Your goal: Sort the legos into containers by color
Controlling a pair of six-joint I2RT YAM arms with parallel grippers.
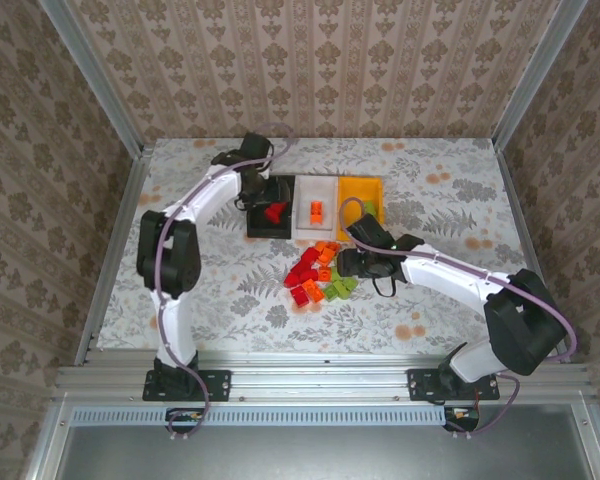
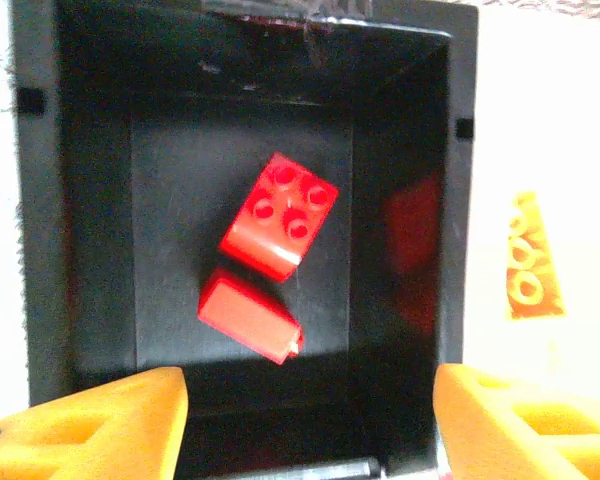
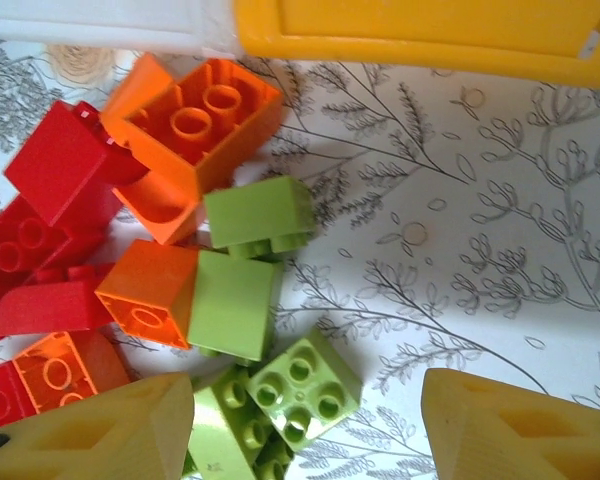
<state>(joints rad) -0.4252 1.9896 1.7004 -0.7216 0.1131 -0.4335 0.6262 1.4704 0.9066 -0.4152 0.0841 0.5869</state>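
You see first the table [image 1: 460, 200] with its pale leaf-pattern cover. From the near edge the white left arm [image 1: 195, 205] reaches toward 1 o'clock, and the white right arm [image 1: 460, 275] reaches toward 10 o'clock.

Three rectangular open-top bins stand in a row, side against side. The black plastic bin [image 1: 270, 233] comes first, at its 3 o'clock is the white plastic bin [image 1: 316, 184], and at 3 o'clock of that one is the orange-yellow plastic bin [image 1: 360, 188]. At 6 o'clock of the white bin, near it, lies the pile of small red, orange and light green plastic bricks [image 1: 318, 272].

Your left gripper [image 2: 308, 390] hangs over the black bin. Its orange-yellow fingers [image 2: 110, 420] stand wide apart and nothing is between them. Your right gripper [image 3: 308, 400] hangs over the 3 o'clock side of the pile, also wide, and it holds nothing. A light green four-stud brick [image 3: 302, 385] lies on the table between its fingers, nearer to the left one.

In the black bin lie two red bricks: a four-stud red brick [image 2: 278, 215] and, at its 7 o'clock, a smooth-faced red brick [image 2: 248, 318] just beside it. In the white bin lies one orange brick [image 1: 317, 210]. In the orange-yellow bin is a light green piece [image 1: 370, 207], too small to tell more.
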